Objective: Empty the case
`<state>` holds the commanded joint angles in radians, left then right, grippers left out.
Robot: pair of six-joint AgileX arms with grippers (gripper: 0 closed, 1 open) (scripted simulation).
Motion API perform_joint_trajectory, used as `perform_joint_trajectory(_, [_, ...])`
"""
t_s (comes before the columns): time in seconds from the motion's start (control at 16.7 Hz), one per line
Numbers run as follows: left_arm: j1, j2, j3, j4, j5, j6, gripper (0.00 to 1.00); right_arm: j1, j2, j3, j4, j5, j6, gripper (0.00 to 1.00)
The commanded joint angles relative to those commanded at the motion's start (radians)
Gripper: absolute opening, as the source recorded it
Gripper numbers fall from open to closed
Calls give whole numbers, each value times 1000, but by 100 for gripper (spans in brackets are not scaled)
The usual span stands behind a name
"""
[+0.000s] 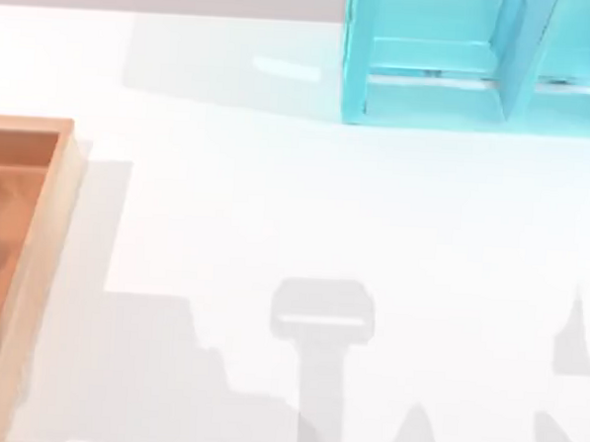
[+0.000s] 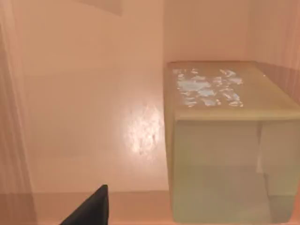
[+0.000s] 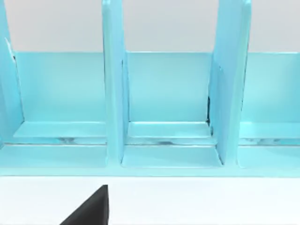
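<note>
Case [image 1: 20, 266] sits at table's left edge in top view — orange-brown floor, tan rim; left wrist view looks down into it, pale tan block [image 2: 229, 140] resting on the floor just ahead of the left jaws, one dark fingertip [image 2: 91, 208] showing; jaw spread — cannot tell. Block judged rigid, light, glossy top so possibly slippery; grip its flat opposite sides, mid-height. Right wrist view faces turquoise shelf [image 3: 164, 108]; right jaw spread likewise unreadable.

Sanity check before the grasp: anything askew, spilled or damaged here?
Nothing stands out. The case lies flat at the table's left edge, the small tan cube sits upright on its floor, and the turquoise shelf unit stands square at the back.
</note>
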<state>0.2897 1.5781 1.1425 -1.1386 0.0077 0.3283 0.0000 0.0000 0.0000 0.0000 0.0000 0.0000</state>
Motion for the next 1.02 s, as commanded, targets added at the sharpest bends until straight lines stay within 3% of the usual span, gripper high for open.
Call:
perform_joint_trajectory(0.6, [4, 84, -206, 295, 0, 3, 100, 0, 0, 0, 0, 0, 0, 100])
perform_joint_trajectory(0.9, [5, 92, -218, 312, 0, 4, 100, 0, 0, 0, 0, 0, 0, 100])
perform_joint_trajectory(1.02, [5, 92, -218, 312, 0, 4, 85, 0, 0, 0, 0, 0, 0, 100])
